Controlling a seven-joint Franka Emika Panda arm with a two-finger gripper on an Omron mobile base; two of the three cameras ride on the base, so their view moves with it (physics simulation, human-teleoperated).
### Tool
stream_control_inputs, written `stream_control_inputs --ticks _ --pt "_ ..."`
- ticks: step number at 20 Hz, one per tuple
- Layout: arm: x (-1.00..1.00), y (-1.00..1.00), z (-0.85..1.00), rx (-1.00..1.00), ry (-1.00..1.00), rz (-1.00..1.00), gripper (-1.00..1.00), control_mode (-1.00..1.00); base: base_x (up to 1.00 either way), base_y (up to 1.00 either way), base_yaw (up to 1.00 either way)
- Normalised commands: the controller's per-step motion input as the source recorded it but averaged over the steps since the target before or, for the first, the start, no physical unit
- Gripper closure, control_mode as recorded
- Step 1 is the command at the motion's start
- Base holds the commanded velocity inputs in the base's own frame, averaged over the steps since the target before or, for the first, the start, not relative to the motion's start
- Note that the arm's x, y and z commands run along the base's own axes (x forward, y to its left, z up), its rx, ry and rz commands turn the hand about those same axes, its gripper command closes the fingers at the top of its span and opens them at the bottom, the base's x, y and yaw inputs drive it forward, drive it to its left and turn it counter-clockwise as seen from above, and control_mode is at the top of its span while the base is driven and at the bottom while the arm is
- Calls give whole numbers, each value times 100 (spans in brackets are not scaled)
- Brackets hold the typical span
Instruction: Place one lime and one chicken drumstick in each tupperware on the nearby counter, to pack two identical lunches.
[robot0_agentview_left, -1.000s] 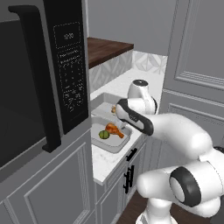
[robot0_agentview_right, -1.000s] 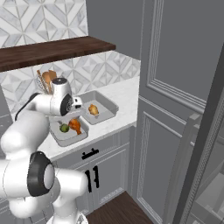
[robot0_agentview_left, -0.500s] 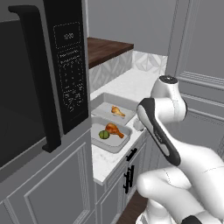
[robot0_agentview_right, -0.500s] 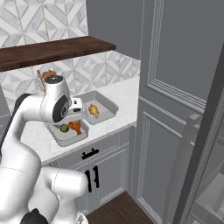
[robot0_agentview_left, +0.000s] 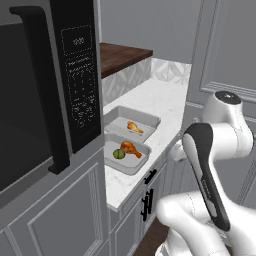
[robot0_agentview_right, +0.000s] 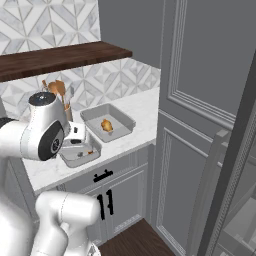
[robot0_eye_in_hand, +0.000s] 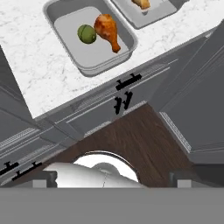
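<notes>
Here the white marble table (robot0_agentview_left: 165, 102) runs beyond and below the tool (robot0_eye_in_hand: 111, 177), which hangs out over the dark wooden floor (robot0_eye_in_hand: 135, 140) in front of the grey cabinets (robot0_eye_in_hand: 87, 109), well back from the table's edge. The tool's two dark tips stand far apart, spread wide with nothing between them. On the table sit the two grey trays, side by side and nearly touching. The near tupperware (robot0_agentview_left: 111, 163) lies ahead of the tool, just past the table's front edge, and holds one chicken drumstick (robot0_eye_in_hand: 106, 29) with a lime (robot0_eye_in_hand: 86, 33) just beside it. The far tupperware (robot0_agentview_left: 120, 120) lies beyond the first, further from the tool, and holds a second drumstick (robot0_agentview_left: 133, 127). A large black microwave (robot0_agentview_left: 75, 75) hangs off to the side of the trays, and a dark brown wooden shelf (robot0_agentview_left: 122, 55) runs along the wall behind them.
</notes>
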Motion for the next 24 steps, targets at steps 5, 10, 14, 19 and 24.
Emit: stream_control_inputs --ticks 5,10,14,19,24 --pt "-11 -2 0 0 -1 0 -100 -100 0 0 0" --pt "0 0 0 0 0 0 -100 100 -80 0 0" --pt "0 0 0 0 0 0 -100 100 -100 -9 -2" --pt "0 0 0 0 0 0 -100 100 -90 -46 -31" --pt "0 0 0 0 0 0 -100 100 -53 -66 -47"
